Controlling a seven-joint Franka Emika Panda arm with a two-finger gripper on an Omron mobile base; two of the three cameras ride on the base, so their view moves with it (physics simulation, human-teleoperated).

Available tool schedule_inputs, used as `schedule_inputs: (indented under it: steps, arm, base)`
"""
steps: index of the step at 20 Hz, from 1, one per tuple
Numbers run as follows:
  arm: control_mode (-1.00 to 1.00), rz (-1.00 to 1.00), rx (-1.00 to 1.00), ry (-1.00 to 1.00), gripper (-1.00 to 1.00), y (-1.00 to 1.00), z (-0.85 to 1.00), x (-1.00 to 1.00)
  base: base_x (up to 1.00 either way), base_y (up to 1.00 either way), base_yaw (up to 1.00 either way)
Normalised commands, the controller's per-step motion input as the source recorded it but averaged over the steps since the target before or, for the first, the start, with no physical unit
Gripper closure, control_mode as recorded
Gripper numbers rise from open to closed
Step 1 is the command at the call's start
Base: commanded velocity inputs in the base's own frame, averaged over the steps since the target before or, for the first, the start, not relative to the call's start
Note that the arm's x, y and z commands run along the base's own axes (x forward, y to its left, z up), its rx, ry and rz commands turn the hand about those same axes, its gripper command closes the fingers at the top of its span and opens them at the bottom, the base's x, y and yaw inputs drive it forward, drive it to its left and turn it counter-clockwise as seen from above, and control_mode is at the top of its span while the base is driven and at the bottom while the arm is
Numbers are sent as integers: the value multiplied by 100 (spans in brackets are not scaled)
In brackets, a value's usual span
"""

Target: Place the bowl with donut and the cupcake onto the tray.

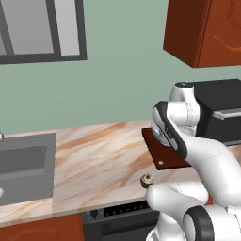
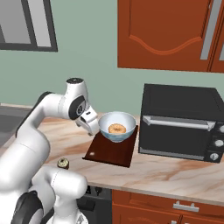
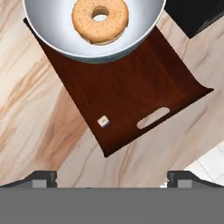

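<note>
Even, bright rendered light, faint soft shadows, no glare, sharp focus throughout.

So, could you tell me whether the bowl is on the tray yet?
Yes: the bowl sits on the tray's far end, donut inside.

The white arm [image 2: 48,109] bends forward, wrist angled down, its fingers [image 3: 41,177] spread wide, holding nothing.

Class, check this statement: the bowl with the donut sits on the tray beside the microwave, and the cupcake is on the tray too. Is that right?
One part is wrong: the cupcake is not on the tray. The right base view shows it on the counter, near the front edge and apart from the tray. The rest holds: the bowl with the donut sits on the tray beside the microwave.
</note>
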Motion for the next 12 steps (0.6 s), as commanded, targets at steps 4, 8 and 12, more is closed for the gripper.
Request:
schedule_inputs:
  steps: [4, 8, 12]
  arm:
    - [-100, 23, 3, 0, -100, 27, 0, -19]
    - [-100, 25, 2, 1, -100, 15, 0, -20]
    - [-100, 22, 0, 0, -100, 15, 0, -14]
  base:
    - [0, 0, 0]
    - [0, 0, 0]
    - [0, 0, 0]
